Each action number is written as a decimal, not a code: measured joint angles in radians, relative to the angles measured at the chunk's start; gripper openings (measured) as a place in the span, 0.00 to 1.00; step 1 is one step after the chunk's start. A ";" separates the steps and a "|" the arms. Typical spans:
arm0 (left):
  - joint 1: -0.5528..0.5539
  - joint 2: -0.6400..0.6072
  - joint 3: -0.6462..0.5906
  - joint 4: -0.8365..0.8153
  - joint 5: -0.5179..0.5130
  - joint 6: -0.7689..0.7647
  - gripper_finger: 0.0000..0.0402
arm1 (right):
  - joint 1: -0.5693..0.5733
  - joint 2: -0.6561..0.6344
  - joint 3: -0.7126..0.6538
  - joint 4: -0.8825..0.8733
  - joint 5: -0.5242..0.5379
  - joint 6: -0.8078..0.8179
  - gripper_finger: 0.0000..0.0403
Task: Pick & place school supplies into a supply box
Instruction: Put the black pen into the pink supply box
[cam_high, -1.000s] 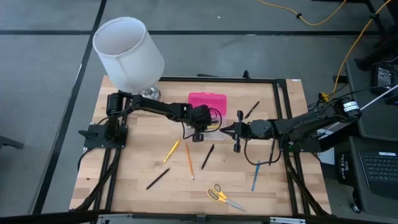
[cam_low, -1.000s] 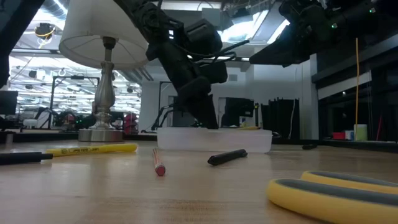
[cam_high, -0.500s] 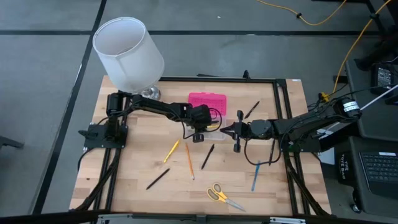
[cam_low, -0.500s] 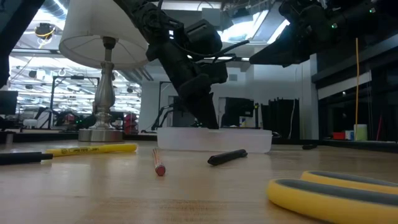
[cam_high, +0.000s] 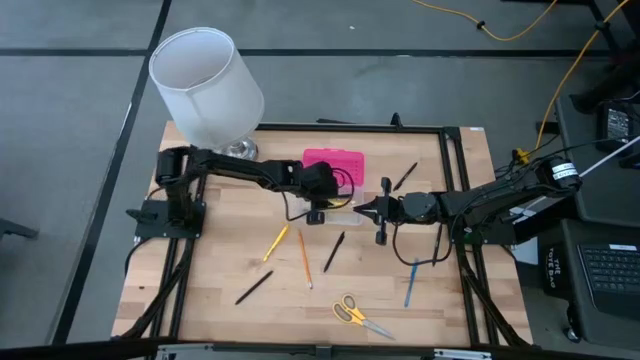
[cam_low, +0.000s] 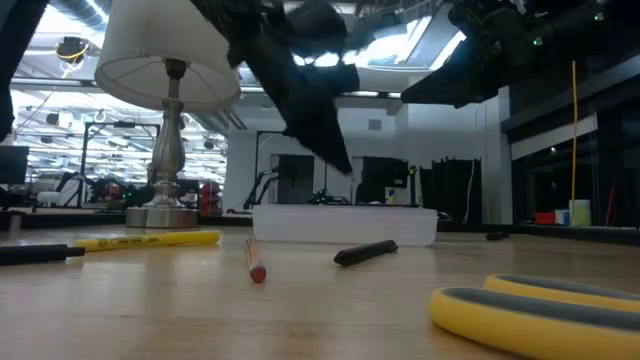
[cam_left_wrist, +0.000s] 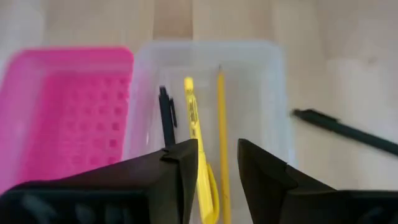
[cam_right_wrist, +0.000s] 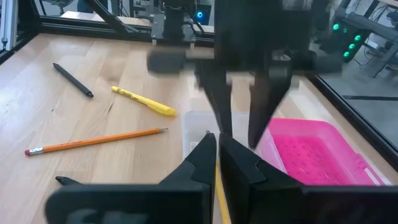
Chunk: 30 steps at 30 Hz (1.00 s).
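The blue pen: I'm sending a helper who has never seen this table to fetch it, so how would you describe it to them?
Start at the white lamp at the table's far left corner, then cross to the opposite near right side. The blue pen lies there alone on the wood, just right of the yellow-handled scissors. It is the only blue item; the others are black, yellow or orange.

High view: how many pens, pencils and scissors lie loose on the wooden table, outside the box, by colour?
Black pens: 4
Yellow marker: 1
Orange pencil: 1
Blue pen: 1
Scissors: 1
Total: 8
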 joint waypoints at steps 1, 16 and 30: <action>-0.002 -0.022 0.000 -0.005 0.001 0.002 0.26 | 0.000 0.000 0.000 0.000 0.000 0.000 0.06; -0.146 -0.398 -0.252 0.053 -0.196 -0.041 0.15 | 0.001 0.000 0.000 -0.044 -0.061 0.056 0.06; -0.280 -0.653 -0.635 0.405 -0.146 -0.105 0.05 | 0.001 0.000 0.000 -0.087 -0.080 0.076 0.06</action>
